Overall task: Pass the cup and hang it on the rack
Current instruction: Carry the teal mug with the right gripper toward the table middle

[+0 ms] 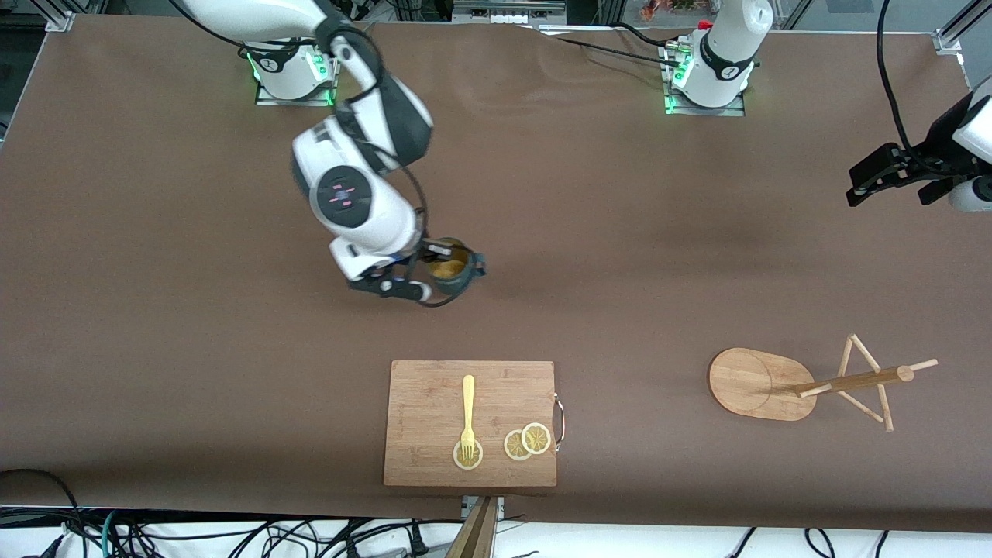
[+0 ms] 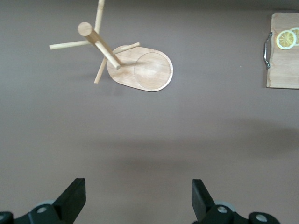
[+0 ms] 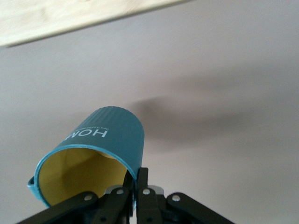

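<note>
My right gripper (image 1: 428, 271) pinches the cup (image 1: 452, 267) by its rim, above the table (image 1: 194, 310), handle free for passing. My left gripper (image 2: 138, 200) waits wide open high above the table.

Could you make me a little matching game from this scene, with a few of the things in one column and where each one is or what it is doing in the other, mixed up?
Things:
1. cup
2. rack
3. fork
4. left gripper

Places or states:
A. lies on the cutting board, tines on a lemon slice
B. open and holding nothing, up over the table at the left arm's end
C. pinched by its rim in the right gripper
D. stands on its oval base, no cup on any peg

Pairs: 1-C, 2-D, 3-A, 4-B
</note>
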Tool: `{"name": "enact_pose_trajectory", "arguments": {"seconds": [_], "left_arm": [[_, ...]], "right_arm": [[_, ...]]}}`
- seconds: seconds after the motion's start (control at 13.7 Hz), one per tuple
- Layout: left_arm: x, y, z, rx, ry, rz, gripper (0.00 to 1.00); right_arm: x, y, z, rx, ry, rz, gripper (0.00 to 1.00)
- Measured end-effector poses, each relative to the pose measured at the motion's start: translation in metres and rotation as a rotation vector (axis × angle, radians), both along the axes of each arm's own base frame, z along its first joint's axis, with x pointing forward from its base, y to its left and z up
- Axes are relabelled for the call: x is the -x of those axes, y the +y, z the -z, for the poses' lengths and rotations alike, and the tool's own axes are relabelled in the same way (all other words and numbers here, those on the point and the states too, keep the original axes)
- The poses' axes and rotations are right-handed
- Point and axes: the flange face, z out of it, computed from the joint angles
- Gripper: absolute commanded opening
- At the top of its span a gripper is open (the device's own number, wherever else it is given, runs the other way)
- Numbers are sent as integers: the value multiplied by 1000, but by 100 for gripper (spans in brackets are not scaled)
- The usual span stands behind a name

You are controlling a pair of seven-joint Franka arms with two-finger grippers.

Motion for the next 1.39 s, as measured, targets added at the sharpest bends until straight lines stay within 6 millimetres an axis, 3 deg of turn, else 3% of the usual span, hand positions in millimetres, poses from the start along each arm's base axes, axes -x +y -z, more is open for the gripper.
{"name": "enact_pose_trajectory", "arguments": {"seconds": [0.29,0.51,0.58,0.73,0.88,1.02,1.1,1.24,1.39], "left_arm": [[-2,12,3,-1,6,-15,100],[-3,12,6,-1,11,2,100],[-3,12,6,-1,11,4,100],[-3,12,6,-2,11,7,100],[-3,12,6,-2,11,8,100],[-3,12,6,-2,11,9,100],[-3,12,6,-2,11,9,100],[-3,12,6,-2,11,10,100],[-3,9,6,-1,11,15,100]], "right_arm": [[45,76,54,5,-27,48,0],[66,100,78,21,-24,29,0],[70,104,82,23,-22,22,8],[74,109,85,23,-22,14,99],[72,110,81,19,-30,14,100],[66,111,66,5,-49,19,100],[63,110,50,1,-57,20,100],[56,94,2,20,-55,29,100],[39,56,-54,45,-64,64,100]]}}
